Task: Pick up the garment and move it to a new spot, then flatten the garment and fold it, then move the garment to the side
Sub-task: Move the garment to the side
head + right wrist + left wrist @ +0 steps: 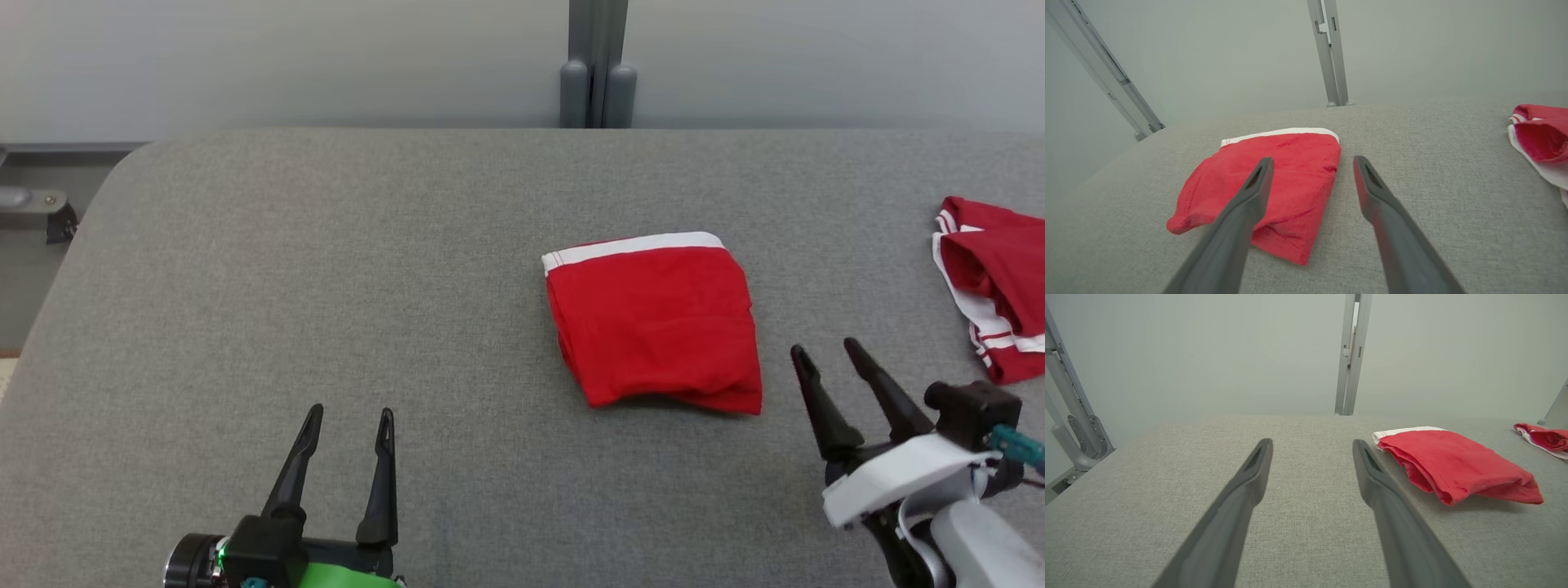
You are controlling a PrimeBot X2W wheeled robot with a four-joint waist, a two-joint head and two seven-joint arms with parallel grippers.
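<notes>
A folded red garment (pixel 657 320) with a white waistband lies on the grey table (pixel 326 286), right of centre. In the left wrist view the garment (pixel 1457 463) sits to the right of the fingers. My right gripper (pixel 826 351) is open just right of its near right corner, above the cloth surface. From the right wrist, the garment (pixel 1298 179) lies under and left of my right gripper (pixel 1312 163), nothing between the fingers. Near the front edge my left gripper (pixel 349 412) stands open, well left of the garment; its own camera shows my left gripper (pixel 1312 445) over bare table.
A second red and white garment (pixel 992 286) lies at the table's right edge, also seen as the second garment (pixel 1541 139) from the right wrist. A grey post (pixel 598 65) stands behind the table's far edge. Metal frame parts (pixel 33 208) sit off the left edge.
</notes>
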